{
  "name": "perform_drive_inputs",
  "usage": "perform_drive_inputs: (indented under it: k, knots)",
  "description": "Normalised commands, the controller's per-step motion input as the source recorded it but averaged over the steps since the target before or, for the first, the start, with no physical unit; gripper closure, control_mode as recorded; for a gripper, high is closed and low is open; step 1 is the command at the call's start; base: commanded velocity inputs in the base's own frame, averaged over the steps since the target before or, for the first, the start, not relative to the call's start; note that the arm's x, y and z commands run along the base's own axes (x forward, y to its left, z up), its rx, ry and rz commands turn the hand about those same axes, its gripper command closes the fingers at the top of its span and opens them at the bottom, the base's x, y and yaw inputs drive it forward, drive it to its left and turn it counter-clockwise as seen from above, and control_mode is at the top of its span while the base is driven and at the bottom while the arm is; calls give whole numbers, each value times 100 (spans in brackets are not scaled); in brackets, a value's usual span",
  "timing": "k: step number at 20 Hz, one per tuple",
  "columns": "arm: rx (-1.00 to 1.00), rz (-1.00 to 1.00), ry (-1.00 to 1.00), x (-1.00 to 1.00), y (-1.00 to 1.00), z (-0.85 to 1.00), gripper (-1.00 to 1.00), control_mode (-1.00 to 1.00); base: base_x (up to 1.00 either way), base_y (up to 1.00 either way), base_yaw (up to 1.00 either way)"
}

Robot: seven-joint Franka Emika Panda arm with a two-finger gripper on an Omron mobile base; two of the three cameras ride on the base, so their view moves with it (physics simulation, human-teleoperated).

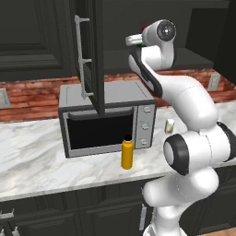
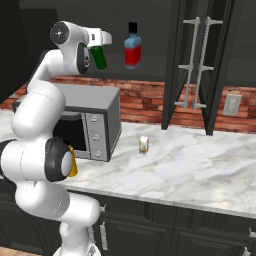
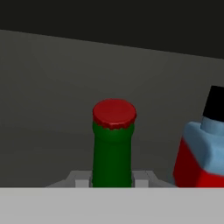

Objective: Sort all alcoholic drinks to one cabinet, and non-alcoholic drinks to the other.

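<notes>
While the gripper (image 2: 98, 50) is clamped on the green bottle (image 2: 100, 58), it holds it up inside the cabinet beside the blue-and-red bottle (image 2: 132, 50), likely grouping alcohol, with the orange bottle (image 1: 127, 154) and cream container (image 2: 144, 144) on the counter (image 2: 200, 170).

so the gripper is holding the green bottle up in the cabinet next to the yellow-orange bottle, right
Not quite. The gripper does hold the green bottle up in the cabinet, but beside it is the blue-and-red bottle, as the hand view shows. The yellow-orange bottle stands on the counter.
</notes>
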Motion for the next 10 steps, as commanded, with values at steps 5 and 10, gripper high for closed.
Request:
perform_drive_inputs:
  k: [5,10]
  knots:
    - [0,0,0,18,0,-16,100,-100,0,0,0]
    - [0,0,0,17,0,-17,100,-100,0,0,0]
